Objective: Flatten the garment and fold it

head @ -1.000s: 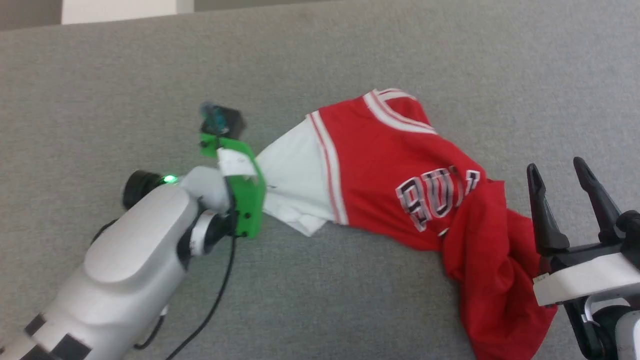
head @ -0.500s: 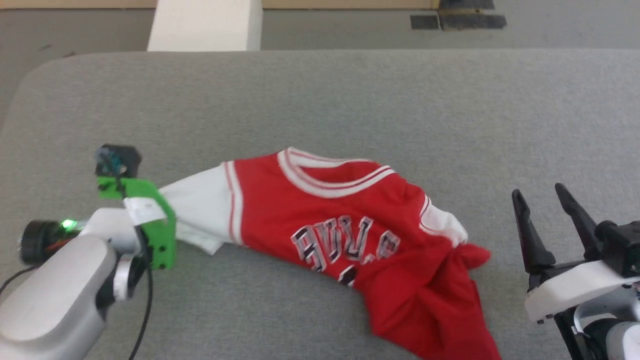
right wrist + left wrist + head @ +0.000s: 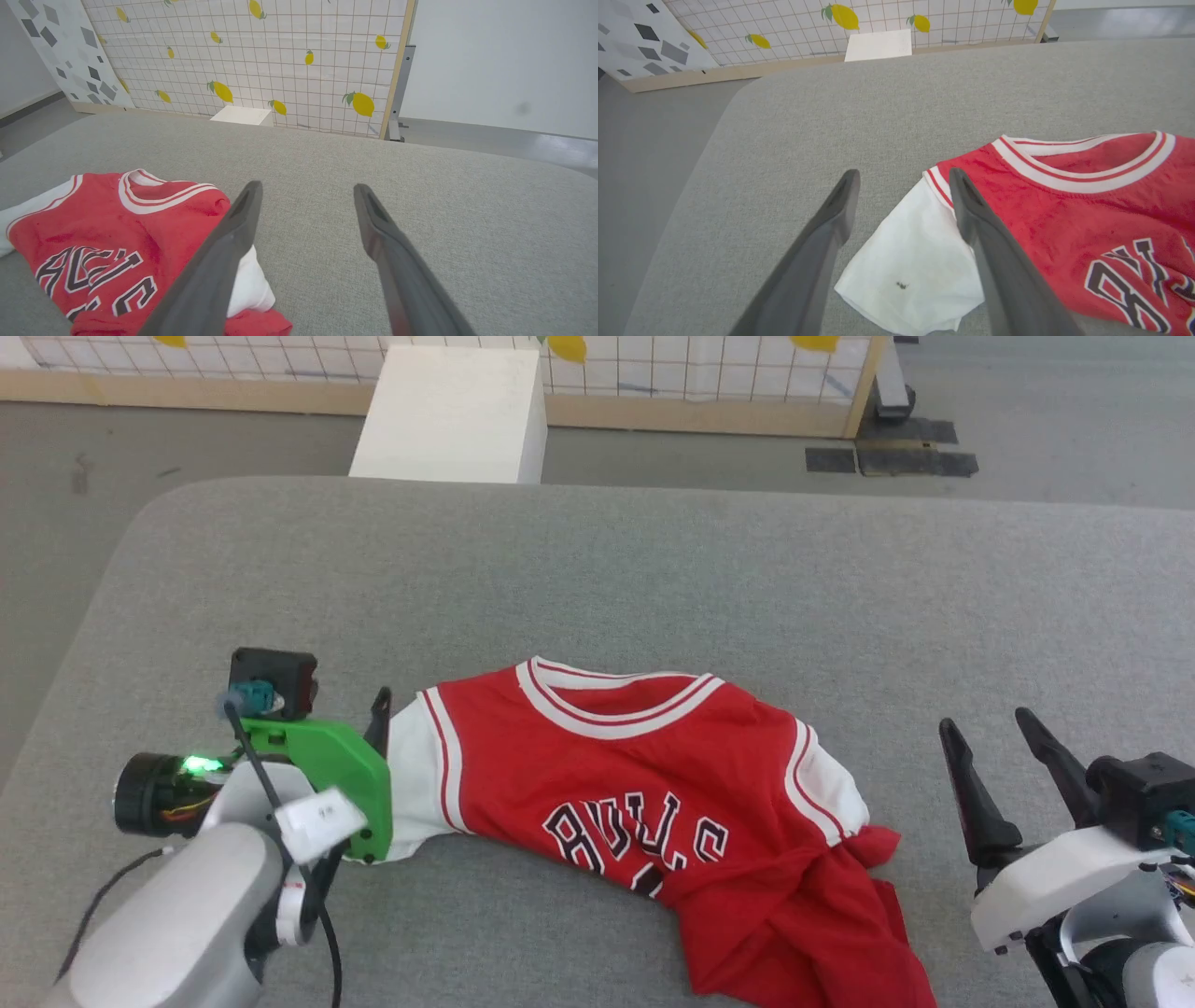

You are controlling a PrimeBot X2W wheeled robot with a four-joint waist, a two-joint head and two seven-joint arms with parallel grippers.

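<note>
The garment, a red jersey with white sleeves and dark lettering, lies front-up on the grey padded table. Its collar points to the far side and its lower part is bunched at the near right. My left gripper stands open over the white left sleeve, which lies loose on the table under and between the fingers. In the head view a green wrist mount covers most of that gripper. My right gripper is open and holds nothing, right of the garment and apart from it.
The table's rounded left corner and left edge are close to my left arm. A white box stands on the floor beyond the far edge. A lemon-print grid panel stands behind it.
My left gripper was shut on the white sleeve and has opened, leaving the sleeve on the table. The head camera has tilted up, showing the far edge. The right gripper stays open.
</note>
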